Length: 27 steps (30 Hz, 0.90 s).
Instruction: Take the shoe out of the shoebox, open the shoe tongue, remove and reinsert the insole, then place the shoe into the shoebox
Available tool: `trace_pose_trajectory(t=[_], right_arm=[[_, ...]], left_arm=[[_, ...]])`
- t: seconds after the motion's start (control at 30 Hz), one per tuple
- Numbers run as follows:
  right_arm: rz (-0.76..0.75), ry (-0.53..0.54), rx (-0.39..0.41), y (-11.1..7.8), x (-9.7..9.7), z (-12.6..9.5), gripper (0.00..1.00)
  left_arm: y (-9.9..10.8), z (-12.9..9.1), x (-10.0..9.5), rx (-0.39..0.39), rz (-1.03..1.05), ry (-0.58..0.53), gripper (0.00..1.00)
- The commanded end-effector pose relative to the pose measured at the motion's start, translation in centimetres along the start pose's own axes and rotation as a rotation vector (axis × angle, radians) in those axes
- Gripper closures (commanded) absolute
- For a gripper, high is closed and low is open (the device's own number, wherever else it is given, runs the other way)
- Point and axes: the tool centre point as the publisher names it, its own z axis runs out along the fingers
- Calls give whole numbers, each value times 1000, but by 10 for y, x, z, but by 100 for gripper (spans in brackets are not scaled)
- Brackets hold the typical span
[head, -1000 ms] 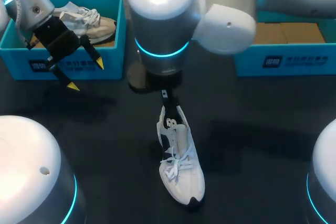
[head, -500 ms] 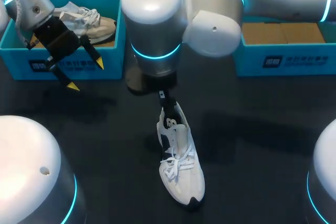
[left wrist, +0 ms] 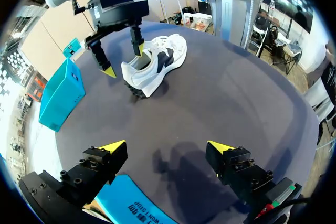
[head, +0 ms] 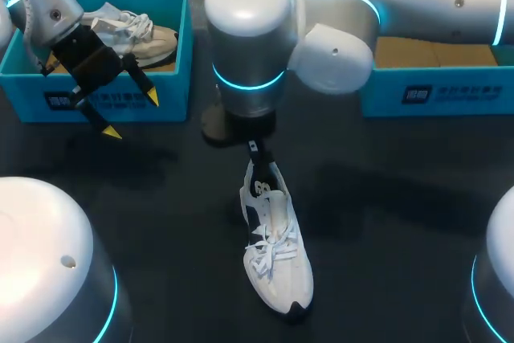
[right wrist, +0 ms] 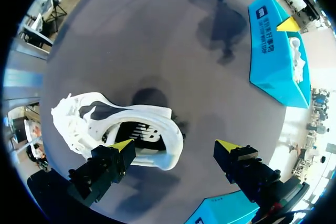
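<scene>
A white shoe (head: pixel 273 238) with dark side panels lies on the black table, toe toward me. My right gripper (right wrist: pixel 175 145) hangs open over its heel. One yellow tip is above the shoe's (right wrist: pixel 121 129) opening, and the other is off beside the heel. From above, the arm hides most of this gripper (head: pixel 255 154). The left wrist view shows it (left wrist: pixel 124 61) straddling the heel of the shoe (left wrist: pixel 157 64). My left gripper (head: pixel 132 116) is open and empty in front of the left blue shoebox (head: pixel 104 102). Its own view shows its tips (left wrist: pixel 167 146) wide apart over bare table.
A second, pale shoe (head: pixel 132 30) lies in the left shoebox. Another blue box (head: pixel 434 90) with a brown floor stands at the back right. My right arm's big joints (head: pixel 249 30) hang over the table's middle.
My right arm's upper joints swung a little left and then back right. Its gripper stayed at the shoe's heel. The left arm and the shoe have not moved.
</scene>
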Motion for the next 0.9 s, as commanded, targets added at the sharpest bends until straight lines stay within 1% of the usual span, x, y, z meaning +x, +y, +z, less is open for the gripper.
trace_pose_trajectory(t=[0.03,0.2,0.53,0.9], right_arm=[[-5,10,-14,0,-7,12,0],[-5,16,-20,-2,-10,22,0],[-2,40,-25,-6,-9,36,0],[6,66,-36,-1,-9,53,0]], left_arm=[[0,-1,-1,-1,0,5,0],[0,-1,-1,-1,0,5,0],[0,-1,-1,-1,0,5,0],[0,-1,-1,-1,0,5,0]])
